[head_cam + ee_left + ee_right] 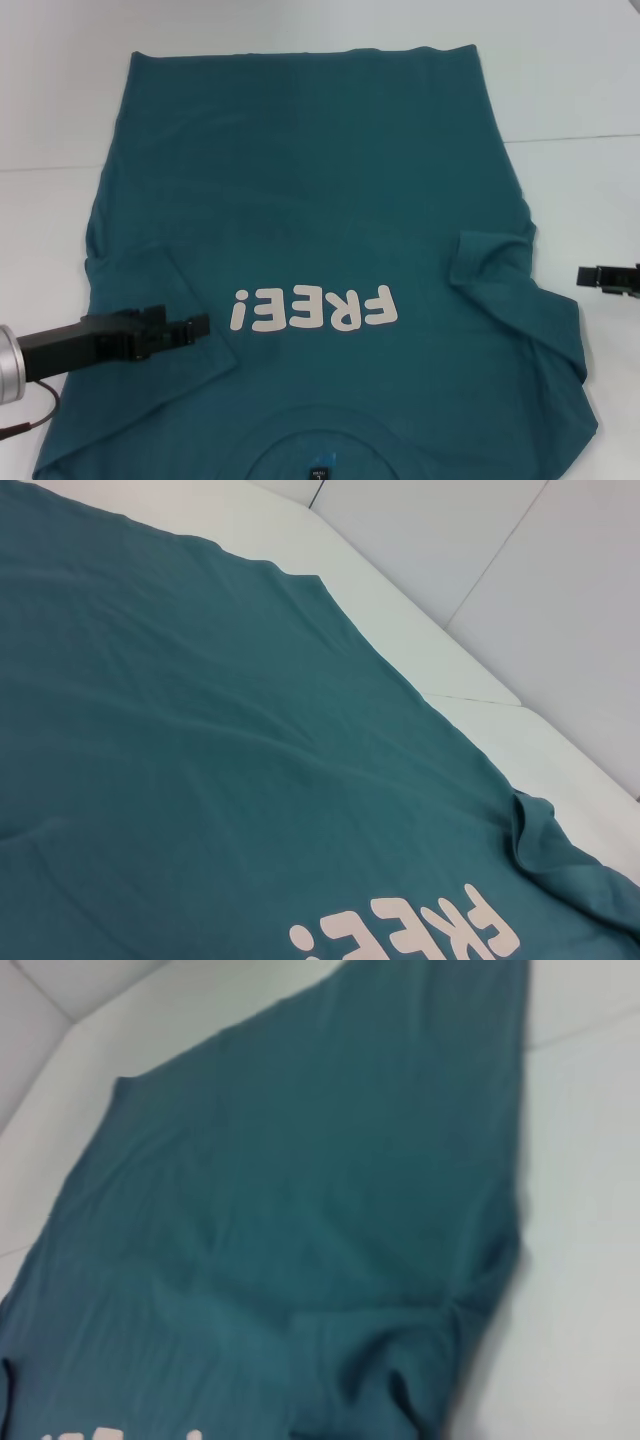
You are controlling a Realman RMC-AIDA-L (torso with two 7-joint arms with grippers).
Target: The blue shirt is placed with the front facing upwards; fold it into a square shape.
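At the lower left of the head view the left pincer [200, 325] reaches in from the frame edge on its dark arm, lying low over the shirt's [320, 200] left sleeve area, its tip pointing toward the white "FREE!" print [313, 310]. Its fingers are wide open with no cloth seen between them; whether they touch the fabric cannot be told.

The shirt fills the middle of the frame, spread front-up on the white counter [580, 90], hem toward the top of the picture and collar at the bottom edge, where a small dark neck label [318, 470] shows. The print reads upside down from the head camera. The left sleeve is folded inward over the body, forming a diagonal flap at lower left. Right of the print, the right sleeve is bunched and creased, partly turned in.

At the right edge, middle height, the right pincer [592, 276] sits over bare counter, apart from the shirt; how far it is open cannot be told.
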